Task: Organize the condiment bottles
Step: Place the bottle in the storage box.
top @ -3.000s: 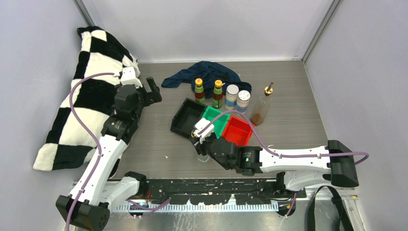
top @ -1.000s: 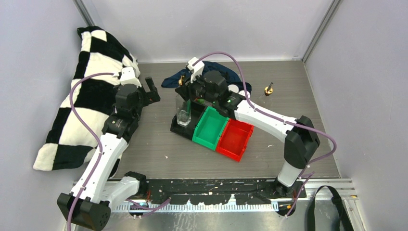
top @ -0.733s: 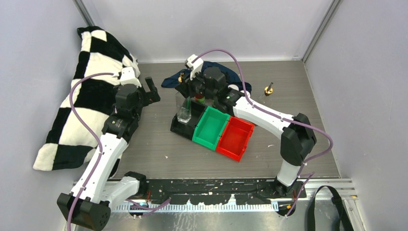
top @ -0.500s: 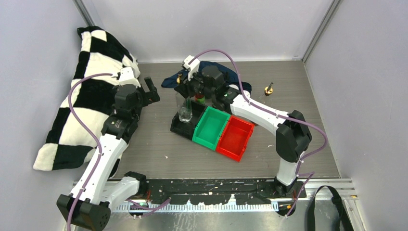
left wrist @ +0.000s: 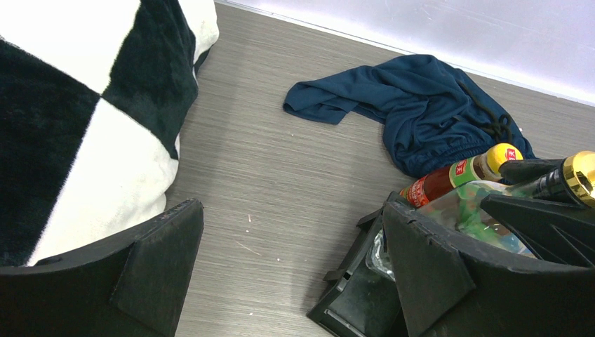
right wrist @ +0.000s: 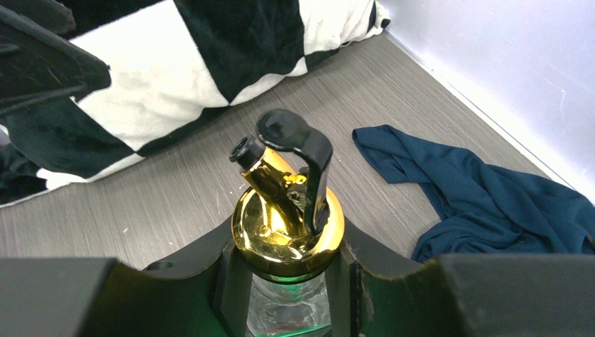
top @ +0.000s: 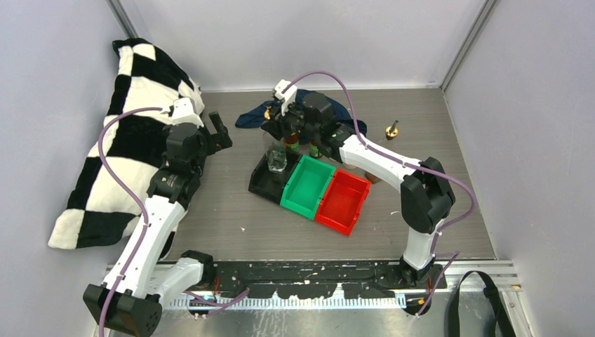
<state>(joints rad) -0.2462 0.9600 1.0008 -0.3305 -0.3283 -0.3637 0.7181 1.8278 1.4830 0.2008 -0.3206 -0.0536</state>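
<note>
Right wrist view: my right gripper (right wrist: 289,291) pinches the clear glass bottle (right wrist: 288,225) just under its gold pourer, probably to lower it base-first at the black bin's (top: 261,184) far end, while my left gripper (left wrist: 291,260) hovers spread and empty at the left.

Overhead camera looks down; both close wrist cameras share the blue cloth (left wrist: 421,112).
</note>
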